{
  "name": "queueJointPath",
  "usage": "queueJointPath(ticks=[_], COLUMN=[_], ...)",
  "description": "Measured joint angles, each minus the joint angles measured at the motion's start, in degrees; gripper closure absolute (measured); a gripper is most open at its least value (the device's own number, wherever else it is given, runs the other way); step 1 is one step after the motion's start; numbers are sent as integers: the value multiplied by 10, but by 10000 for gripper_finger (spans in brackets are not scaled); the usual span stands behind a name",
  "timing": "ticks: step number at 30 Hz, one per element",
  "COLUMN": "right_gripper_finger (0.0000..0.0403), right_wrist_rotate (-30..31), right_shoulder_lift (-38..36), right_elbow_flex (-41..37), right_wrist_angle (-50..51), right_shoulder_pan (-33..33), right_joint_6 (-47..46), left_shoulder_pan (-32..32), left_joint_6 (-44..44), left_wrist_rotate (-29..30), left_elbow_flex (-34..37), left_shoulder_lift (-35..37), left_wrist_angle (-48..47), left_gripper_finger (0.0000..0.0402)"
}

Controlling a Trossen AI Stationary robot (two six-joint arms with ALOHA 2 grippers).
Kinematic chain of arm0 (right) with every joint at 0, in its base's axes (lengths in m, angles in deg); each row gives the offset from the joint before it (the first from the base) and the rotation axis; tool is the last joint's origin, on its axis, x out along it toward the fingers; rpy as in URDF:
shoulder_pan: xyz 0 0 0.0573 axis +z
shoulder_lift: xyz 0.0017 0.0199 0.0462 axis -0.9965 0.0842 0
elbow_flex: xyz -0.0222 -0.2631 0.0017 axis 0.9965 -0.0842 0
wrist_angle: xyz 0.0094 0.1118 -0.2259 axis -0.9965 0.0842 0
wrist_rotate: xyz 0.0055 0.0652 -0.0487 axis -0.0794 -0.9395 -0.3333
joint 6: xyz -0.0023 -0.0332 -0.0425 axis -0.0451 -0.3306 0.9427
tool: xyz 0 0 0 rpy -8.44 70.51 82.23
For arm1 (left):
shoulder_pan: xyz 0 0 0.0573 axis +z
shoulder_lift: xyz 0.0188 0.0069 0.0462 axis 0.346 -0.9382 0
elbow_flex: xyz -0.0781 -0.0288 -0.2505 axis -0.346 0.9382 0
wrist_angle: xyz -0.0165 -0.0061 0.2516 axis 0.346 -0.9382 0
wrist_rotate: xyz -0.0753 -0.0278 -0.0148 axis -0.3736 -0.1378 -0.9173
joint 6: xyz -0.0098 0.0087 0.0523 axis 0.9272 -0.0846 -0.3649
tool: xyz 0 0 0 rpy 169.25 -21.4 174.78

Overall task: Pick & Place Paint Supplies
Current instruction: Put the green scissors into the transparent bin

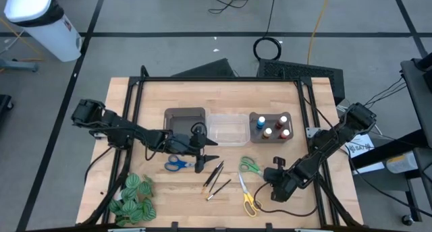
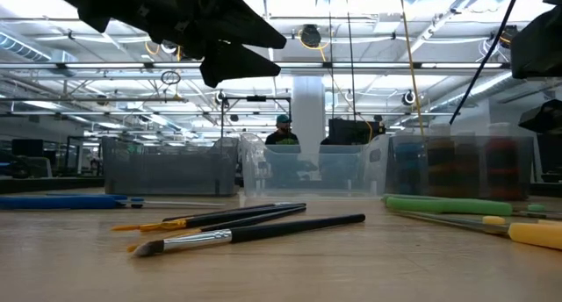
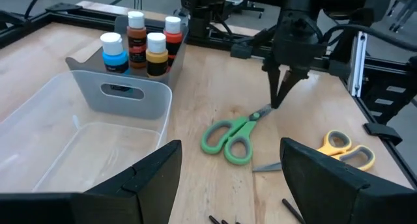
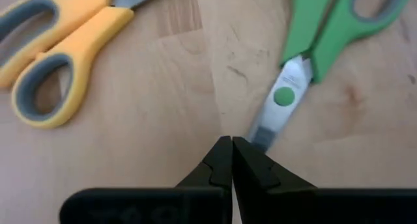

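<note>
Green scissors [image 1: 250, 166] lie flat on the table, with yellow scissors [image 1: 250, 201] nearer the near edge and blue scissors [image 1: 179, 163] to their left. Four dark paintbrushes [image 1: 216, 178] lie between them. Several paint bottles [image 3: 140, 45] stand in a grey bin [image 3: 120, 94]. My right gripper [image 4: 231, 140] is shut and points down at the blade end of the green scissors [image 4: 326, 28]. My left gripper [image 3: 231, 178] is open and hovers above the table near the blue scissors, beside the clear bin [image 3: 85, 146]. My right gripper comes from above, pointing down, with its shut fingertips [image 3: 279, 100] at the free end of the green scissors' blades [image 4: 264, 134]. The blades run under the fingertips. Whether the tips touch the blades, I cannot tell. The scissors lie flat on the table.
An empty grey bin [image 1: 183, 117] and the clear bin [image 1: 226, 127] stand in a row with the bottle bin toward the far edge. A green striped leafy bunch [image 1: 131, 198] lies at the near left corner. A black frame [image 1: 216, 78] borders the table. A person shows far behind in the low view.
</note>
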Motion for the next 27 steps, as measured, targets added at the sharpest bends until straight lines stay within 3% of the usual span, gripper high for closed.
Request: queueJointPath(ticks=[10, 20, 27], right_gripper_finger=[403, 403, 403], right_wrist_rotate=[-26, -18, -25], right_shoulder_lift=[-2, 0, 0], right_elbow_flex=[-43, -47, -47], right_wrist_angle=[-4, -88, -101], right_shoulder_pan=[3, 9, 11], right_joint_6=[-40, 84, 97], left_shoulder_pan=[0, -1, 0], left_joint_6=[0, 2, 3], left_wrist_rotate=[0, -10, -10], left_elbow_flex=[0, 0, 0], left_shoulder_lift=[0, 0, 0], left_wrist_angle=[0, 7, 7], left_gripper_finger=[131, 131, 131])
